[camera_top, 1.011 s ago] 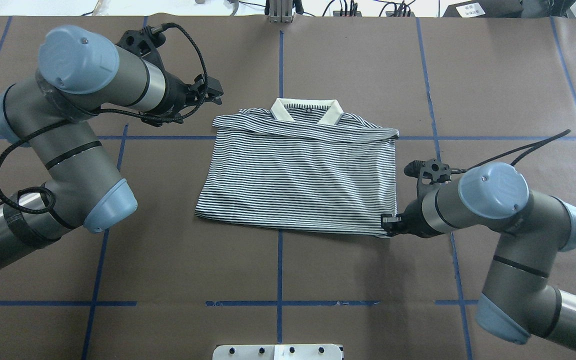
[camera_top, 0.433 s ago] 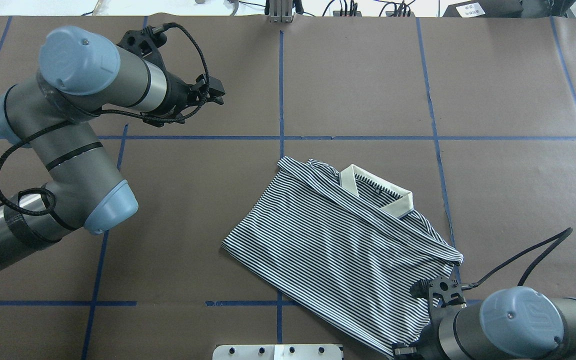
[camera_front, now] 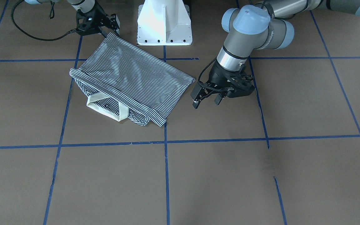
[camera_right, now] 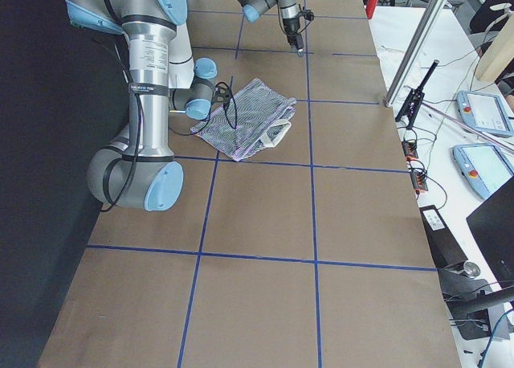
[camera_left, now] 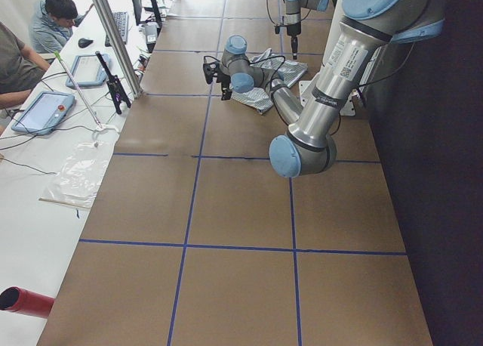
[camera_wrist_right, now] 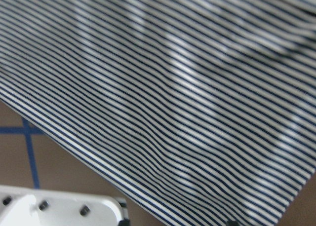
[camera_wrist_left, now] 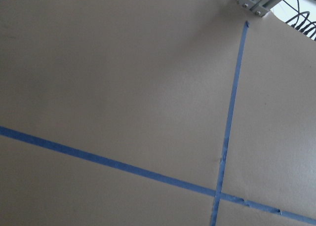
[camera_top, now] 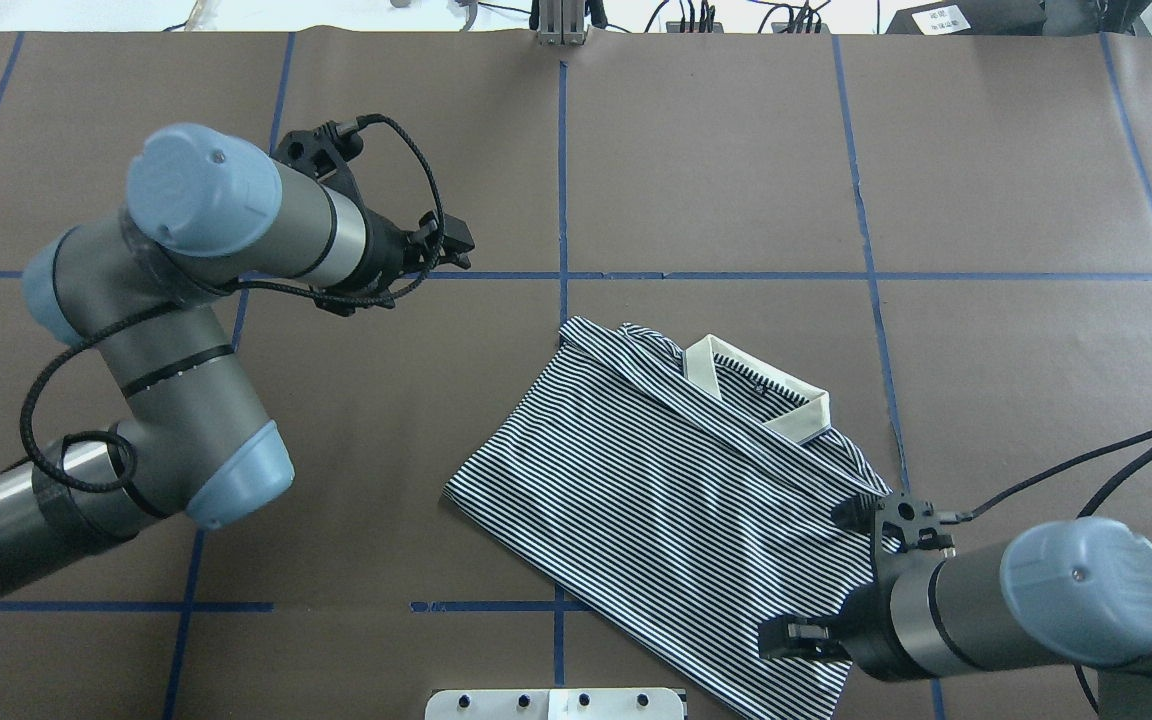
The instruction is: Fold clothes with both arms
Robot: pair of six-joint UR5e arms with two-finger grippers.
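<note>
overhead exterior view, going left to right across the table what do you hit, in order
left arm → left claw → striped polo shirt → right arm; the right claw overlaps the shirt's edge, so it is left out.

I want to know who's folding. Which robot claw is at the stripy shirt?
The right claw, near the white base, is at a corner of the stripy shirt. The left claw hangs open over bare table, off the shirt.
</note>
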